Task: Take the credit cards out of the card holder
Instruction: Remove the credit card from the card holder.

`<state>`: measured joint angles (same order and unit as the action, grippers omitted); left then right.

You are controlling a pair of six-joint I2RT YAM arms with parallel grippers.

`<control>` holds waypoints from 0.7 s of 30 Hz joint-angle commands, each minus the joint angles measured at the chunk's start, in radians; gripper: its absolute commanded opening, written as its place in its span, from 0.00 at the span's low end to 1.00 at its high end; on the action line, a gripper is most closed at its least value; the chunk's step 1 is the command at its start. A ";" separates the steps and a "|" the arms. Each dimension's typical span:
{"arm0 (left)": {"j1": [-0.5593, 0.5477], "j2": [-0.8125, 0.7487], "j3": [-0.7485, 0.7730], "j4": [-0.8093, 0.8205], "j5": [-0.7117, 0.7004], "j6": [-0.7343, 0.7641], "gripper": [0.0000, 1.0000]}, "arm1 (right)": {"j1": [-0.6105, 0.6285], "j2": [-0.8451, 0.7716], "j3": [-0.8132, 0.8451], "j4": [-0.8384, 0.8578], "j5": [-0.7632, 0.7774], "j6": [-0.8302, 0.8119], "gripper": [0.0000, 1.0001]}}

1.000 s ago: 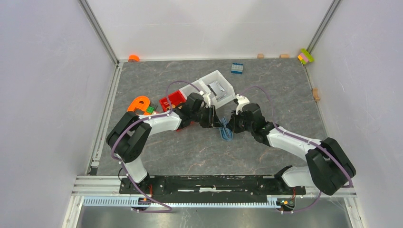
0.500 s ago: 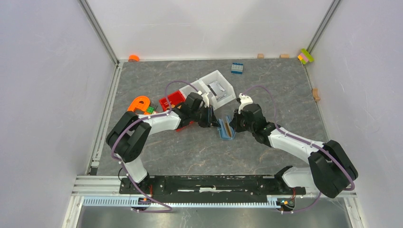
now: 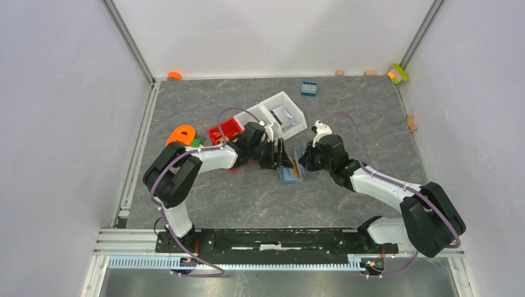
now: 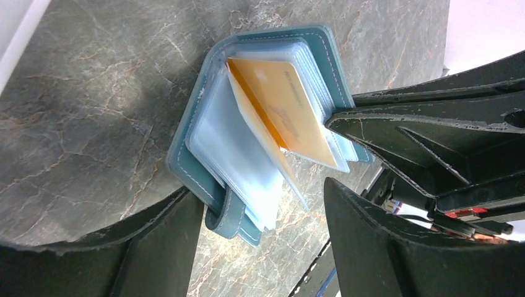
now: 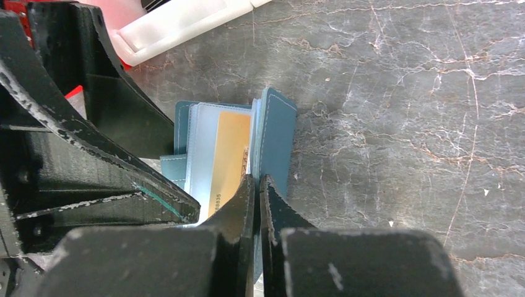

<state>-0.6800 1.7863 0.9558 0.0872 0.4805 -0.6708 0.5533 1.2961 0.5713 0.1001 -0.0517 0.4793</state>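
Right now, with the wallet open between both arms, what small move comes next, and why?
Probably close the left gripper on the card holder. Its jaws stand open astride one corner, the right gripper pinches the opposite edge with jaws shut, and the orange card sits in its sleeve, so steadying the holder likely comes first.

A dark grey, marble-veined worktop is boxed in by plain pale lilac-grey wall panels at its left, far and right edges. Silvery metal posts rise from its far corners and an aluminium rail runs along its near edge, under soft even light.
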 commanded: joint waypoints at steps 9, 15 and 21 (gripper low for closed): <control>0.008 0.047 0.029 0.068 0.056 -0.034 0.27 | -0.022 -0.012 -0.046 0.090 -0.115 0.046 0.00; 0.035 -0.011 -0.009 0.096 0.060 -0.046 0.04 | -0.058 -0.110 -0.090 0.072 0.010 0.067 0.04; 0.037 -0.139 -0.057 0.111 0.037 -0.021 0.03 | -0.068 -0.227 -0.138 0.078 0.120 0.076 0.18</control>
<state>-0.6491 1.7641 0.9195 0.1375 0.5240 -0.7044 0.4934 1.1408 0.4534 0.1520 -0.0292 0.5537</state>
